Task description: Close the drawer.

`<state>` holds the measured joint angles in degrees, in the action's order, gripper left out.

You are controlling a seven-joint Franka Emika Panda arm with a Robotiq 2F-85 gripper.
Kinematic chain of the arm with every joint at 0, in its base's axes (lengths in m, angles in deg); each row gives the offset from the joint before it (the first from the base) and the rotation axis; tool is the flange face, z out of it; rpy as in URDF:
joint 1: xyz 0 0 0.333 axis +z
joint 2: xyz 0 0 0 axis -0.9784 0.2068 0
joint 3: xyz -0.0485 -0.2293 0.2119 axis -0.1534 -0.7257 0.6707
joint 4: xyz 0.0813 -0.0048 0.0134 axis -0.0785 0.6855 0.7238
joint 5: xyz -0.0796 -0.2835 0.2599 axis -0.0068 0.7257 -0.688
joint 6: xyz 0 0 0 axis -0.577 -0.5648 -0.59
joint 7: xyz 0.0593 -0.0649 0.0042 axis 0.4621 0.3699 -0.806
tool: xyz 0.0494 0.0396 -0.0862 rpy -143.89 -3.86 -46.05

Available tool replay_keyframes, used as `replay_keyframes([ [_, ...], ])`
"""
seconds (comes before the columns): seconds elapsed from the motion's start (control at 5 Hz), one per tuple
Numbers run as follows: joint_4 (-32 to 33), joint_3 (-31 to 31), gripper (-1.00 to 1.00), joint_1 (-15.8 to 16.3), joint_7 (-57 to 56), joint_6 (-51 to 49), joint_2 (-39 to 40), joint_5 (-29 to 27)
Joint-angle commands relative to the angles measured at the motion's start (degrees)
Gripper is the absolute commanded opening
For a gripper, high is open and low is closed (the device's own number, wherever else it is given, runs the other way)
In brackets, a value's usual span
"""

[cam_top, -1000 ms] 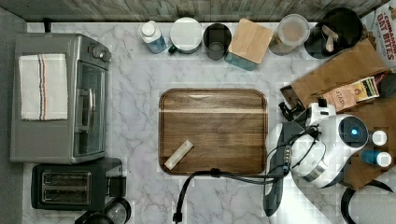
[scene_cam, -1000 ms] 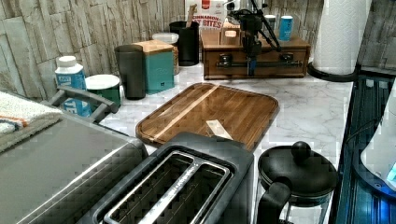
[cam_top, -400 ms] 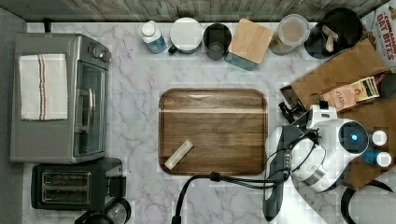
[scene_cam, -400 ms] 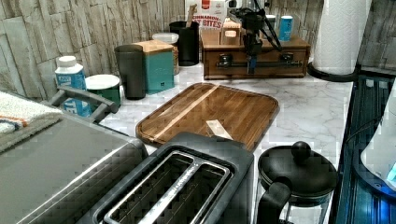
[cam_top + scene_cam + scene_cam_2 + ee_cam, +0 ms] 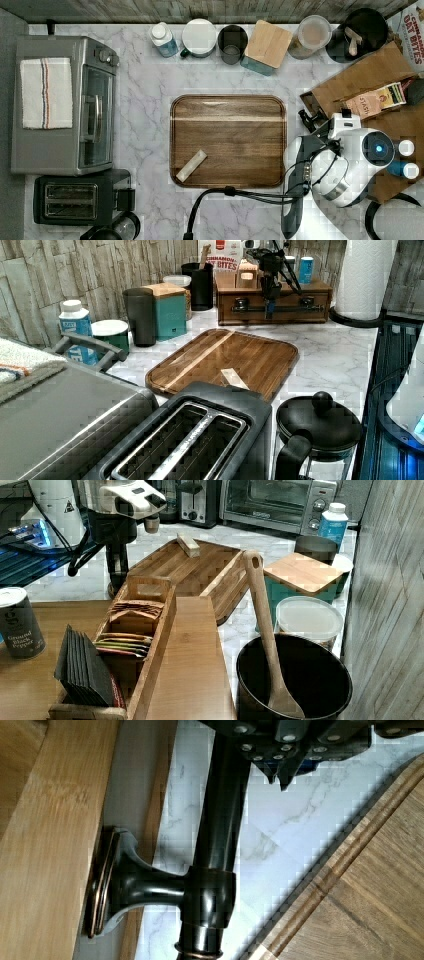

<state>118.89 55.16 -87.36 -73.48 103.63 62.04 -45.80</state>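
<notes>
Nearby, boxes read "STASH" (image 5: 369, 105) and "CINNAMON OAT BITES" (image 5: 226, 255), while the gripper (image 5: 270, 291) reached down over the drawer (image 5: 274, 308), jaws closed beside its black bar handle (image 5: 215, 845).

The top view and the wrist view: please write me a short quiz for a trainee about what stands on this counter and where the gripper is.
1. True or false: a small pale block lies on the wooden serving tray.
2. What lies on top of the toaster oven? A. a folded striped towel B. a wooden spoon C. a pepper can
3. In the wrist view, which dark part of the drawer runs right beside the gripper?

Key: 1 true; 2 A; 3 the black bar handle.
</notes>
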Motion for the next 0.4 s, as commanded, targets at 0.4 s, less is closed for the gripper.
replay_keyframes([
  [0.4,-8.8,-3.9,-1.00,-2.1,-0.5,4.9,-4.5,0.2],
])
